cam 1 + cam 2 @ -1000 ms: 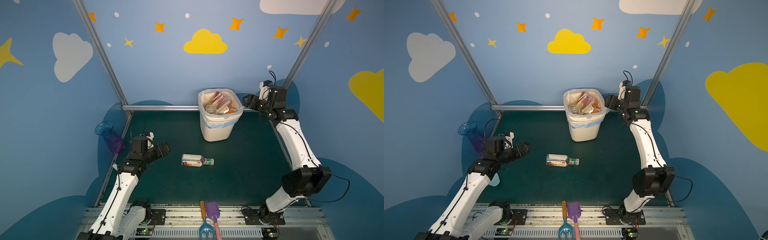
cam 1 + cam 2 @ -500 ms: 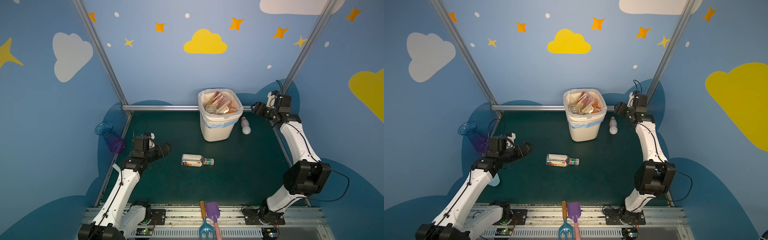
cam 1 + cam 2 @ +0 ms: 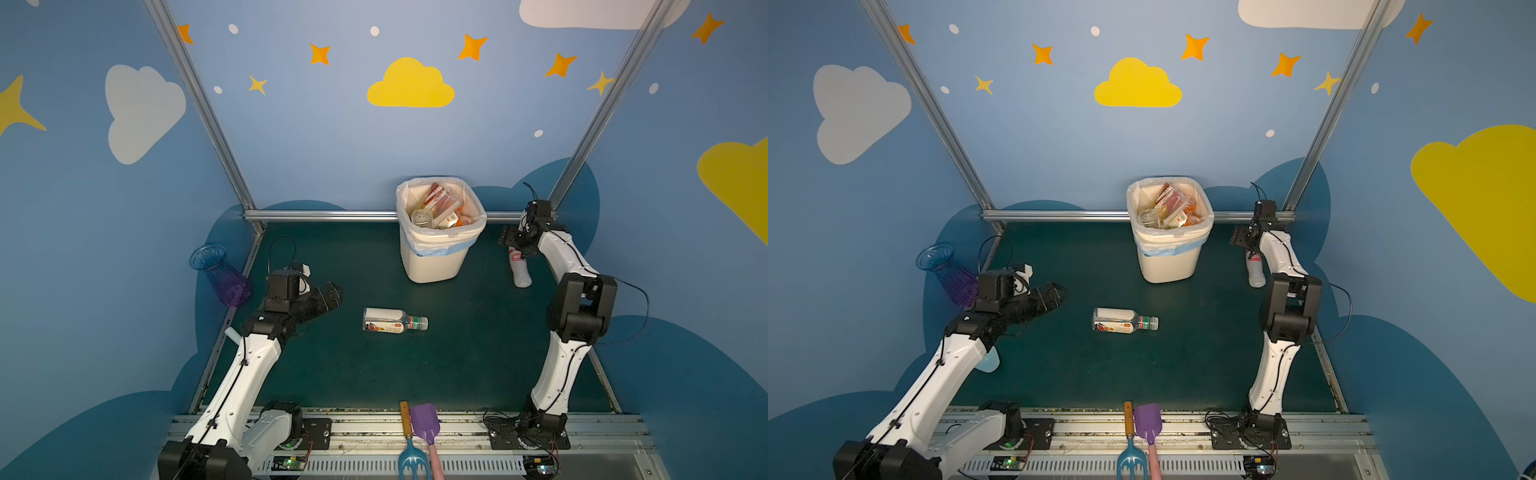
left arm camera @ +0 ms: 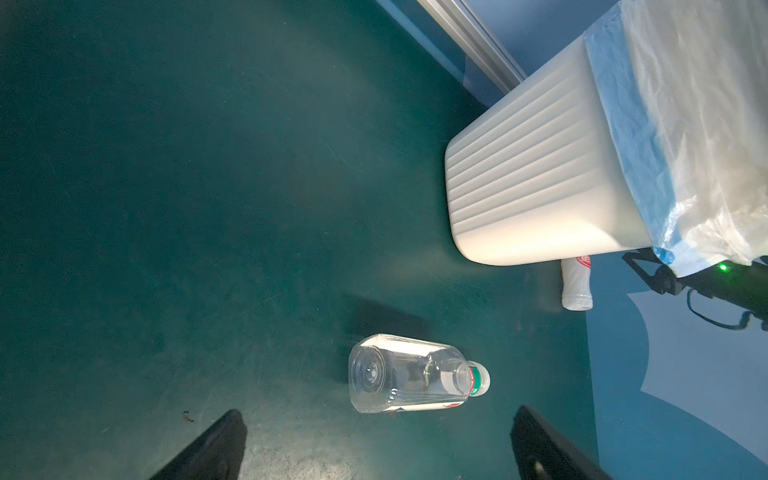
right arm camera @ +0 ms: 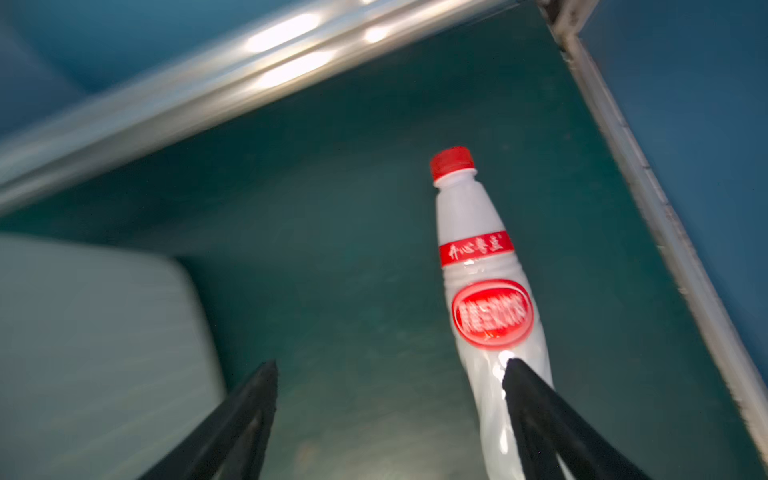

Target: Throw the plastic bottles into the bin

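The cream ribbed bin [image 3: 436,262] [image 3: 1167,266] [image 4: 536,174] stands at the back of the green mat with packaging and wrappers [image 3: 438,205] inside. A clear bottle [image 3: 395,321] [image 3: 1124,322] [image 4: 415,374] with a green cap lies mid-mat. My left gripper [image 3: 332,296] [image 3: 1055,293] [image 4: 377,419] is open just left of it, holding nothing. A white red-capped bottle [image 3: 519,268] [image 3: 1255,272] [image 4: 577,286] [image 5: 486,291] lies on the mat right of the bin. My right gripper [image 3: 513,241] [image 3: 1241,239] [image 5: 390,365] hovers open over the bottle, one finger overlapping it in the right wrist view.
A blue-purple vase [image 3: 220,270] [image 3: 946,270] leans at the mat's left edge behind my left arm. A metal rail [image 3: 324,215] runs along the back. A garden fork [image 3: 409,449] and a purple trowel [image 3: 426,424] lie on the front frame.
My right gripper has left the bin's rim and dropped down to the right. The white bottle, unseen a second ago, now lies beside the bin. The left arm has barely moved.
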{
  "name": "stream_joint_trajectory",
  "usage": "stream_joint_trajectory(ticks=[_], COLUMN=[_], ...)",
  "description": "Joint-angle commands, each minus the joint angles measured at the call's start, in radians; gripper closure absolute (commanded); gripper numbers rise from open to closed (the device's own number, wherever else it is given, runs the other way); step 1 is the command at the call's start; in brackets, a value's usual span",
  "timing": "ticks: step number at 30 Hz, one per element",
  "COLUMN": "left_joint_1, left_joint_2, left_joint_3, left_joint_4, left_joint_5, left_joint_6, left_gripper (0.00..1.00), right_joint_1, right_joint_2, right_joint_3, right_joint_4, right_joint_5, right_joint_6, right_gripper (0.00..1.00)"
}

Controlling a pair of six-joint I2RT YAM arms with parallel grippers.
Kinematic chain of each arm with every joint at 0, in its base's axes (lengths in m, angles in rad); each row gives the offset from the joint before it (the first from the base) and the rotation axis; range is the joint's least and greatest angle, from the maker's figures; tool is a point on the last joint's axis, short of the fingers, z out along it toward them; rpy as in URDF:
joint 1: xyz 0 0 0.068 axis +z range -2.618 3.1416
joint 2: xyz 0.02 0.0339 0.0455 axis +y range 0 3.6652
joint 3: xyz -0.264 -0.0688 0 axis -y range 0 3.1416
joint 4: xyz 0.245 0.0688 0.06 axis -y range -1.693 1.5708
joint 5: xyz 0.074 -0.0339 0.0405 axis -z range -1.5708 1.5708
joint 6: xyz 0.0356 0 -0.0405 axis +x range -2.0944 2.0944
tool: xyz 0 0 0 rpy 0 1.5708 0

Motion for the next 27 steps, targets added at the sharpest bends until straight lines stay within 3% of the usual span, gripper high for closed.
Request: stream_joint_trajectory(ticks=[1, 7, 10, 19, 23, 27], left_joint_1=[0.005, 0.006, 0.006, 0.008, 0.008, 0.008], left_joint_2=[0.010, 0.058, 0.079, 0.163, 0.194, 0.191], left_joint_3=[0.022, 0.039, 0.038, 0.069, 0.111, 0.105], left_joint_4=[0.001, 0.013, 0.035, 0.044, 0.012, 0.017], left_joint_5=[-0.023, -0.022, -0.018, -0.016, 0.016, 0.024], left_joint_6=[0.022, 0.027, 0.019, 0.029, 0.045, 0.041], left_gripper=[0.01, 0.01, 0.00, 0.01, 0.01, 0.01], right_joint_1=[-0.039, -0.092, -0.135, -0.274, -0.259, -0.222], right_joint_2=[0.080, 0.254, 0.313, 0.381, 0.375, 0.361], right_joint_3=[0.108, 0.289, 0.349, 0.409, 0.400, 0.369], right_joint_4=[-0.125, -0.219, -0.265, -0.343, -0.358, -0.363], right_joint_5=[0.119, 0.225, 0.210, -0.172, -0.254, -0.260], right_joint_6=[-0.059, -0.141, -0.154, -0.106, -0.103, -0.107], right_gripper=[0.13, 0.13, 0.13, 0.20, 0.20, 0.21])
